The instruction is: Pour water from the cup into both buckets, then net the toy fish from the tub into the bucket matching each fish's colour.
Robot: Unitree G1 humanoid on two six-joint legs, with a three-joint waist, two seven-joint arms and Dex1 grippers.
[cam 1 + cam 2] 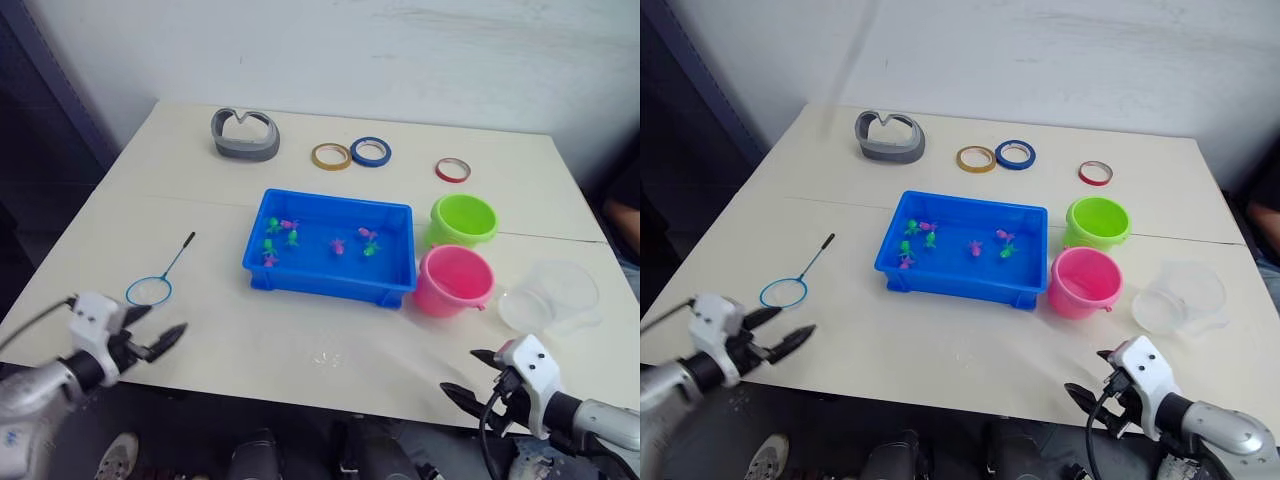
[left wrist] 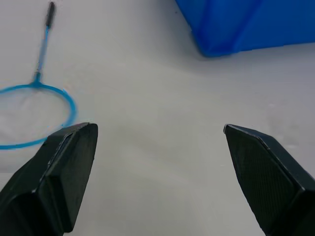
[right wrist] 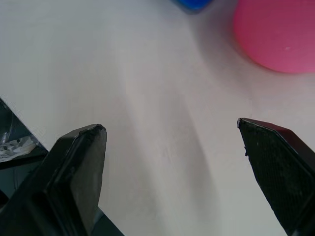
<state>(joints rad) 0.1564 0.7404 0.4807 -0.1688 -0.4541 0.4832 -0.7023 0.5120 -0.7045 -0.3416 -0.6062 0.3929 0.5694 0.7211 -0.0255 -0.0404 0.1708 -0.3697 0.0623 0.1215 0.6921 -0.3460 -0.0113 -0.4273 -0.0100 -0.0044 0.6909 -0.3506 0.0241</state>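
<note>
My left gripper (image 1: 158, 340) hangs over the near left edge of the table (image 1: 200, 230) with its fingers spread wide and nothing between them; the net (image 1: 158, 280) lies flat on the table just ahead of it, light-blue hoop toward me and black handle angled away toward the tub. Farther back sits a grey tape roll (image 1: 244, 134) squashed into a heart shape, then a yellow tape ring (image 1: 331, 156) touching or nearly touching a blue tape ring (image 1: 370, 152), and a red tape ring (image 1: 452, 170) off to the right — all well apart from the working area. The blue tub (image 1: 330, 247) sits mid-table with the toy fish (image 1: 338, 245) scattered inside, green and magenta mixed. Just right of it stand the green bucket (image 1: 463, 219) behind and the pink bucket (image 1: 454, 281) in front, close together. The clear cup (image 1: 552, 297) stands just right of the pink bucket, near the table's right edge. My right gripper (image 1: 480, 375) hovers at the near edge, in front of the cup and pink bucket, fingers wide apart and empty. The left wrist view adds the hoop's fine mesh beside one fingertip (image 2: 69, 167) — the right wrist view shows the pink bucket's wall ahead.
</note>
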